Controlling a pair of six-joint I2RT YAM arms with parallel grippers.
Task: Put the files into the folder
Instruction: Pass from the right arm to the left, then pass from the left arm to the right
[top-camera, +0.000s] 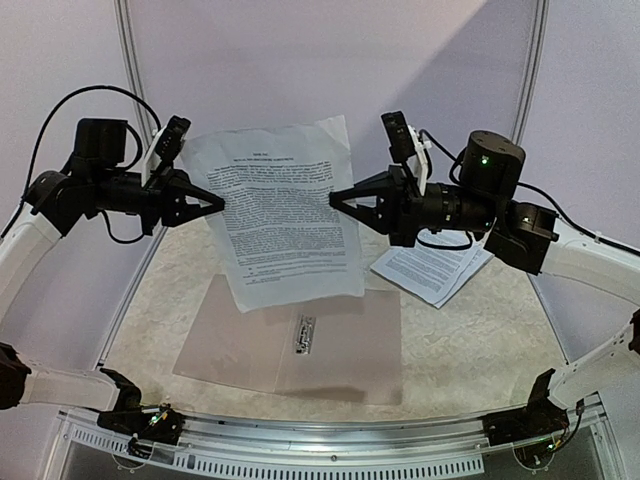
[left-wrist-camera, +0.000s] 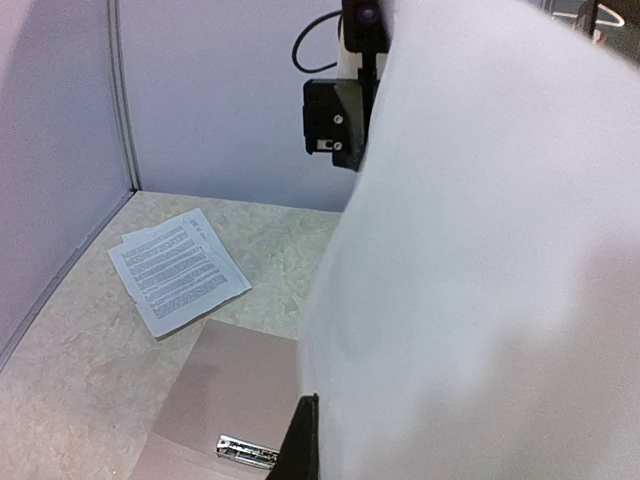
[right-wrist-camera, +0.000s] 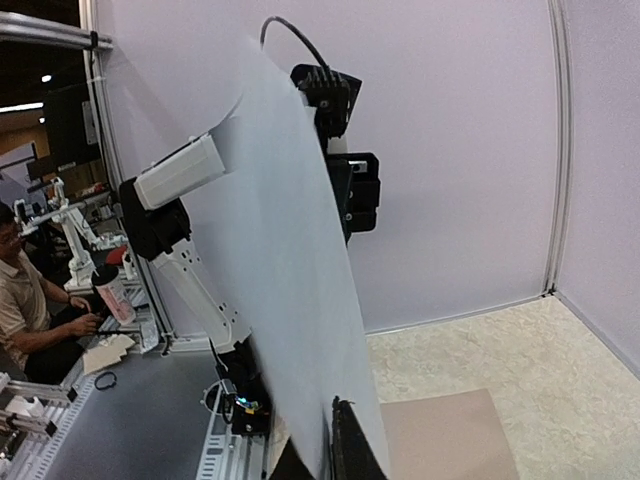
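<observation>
The left pincer (top-camera: 218, 201) clamps the sheet (top-camera: 285, 215) mid-frame; the right pincer is slightly open at its edge. Lower it level onto the folder (top-camera: 240, 345), lower centre

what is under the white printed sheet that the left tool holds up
The flat tan cardboard folder lies on the table below it, a small metal clip showing on it. The white printed sheet hides the folder's far edge in the top view.

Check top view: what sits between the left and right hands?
One printed sheet held above the table: left hand grips its left edge, right hand is slightly open at its right side. Clearest in the top external view.
</observation>
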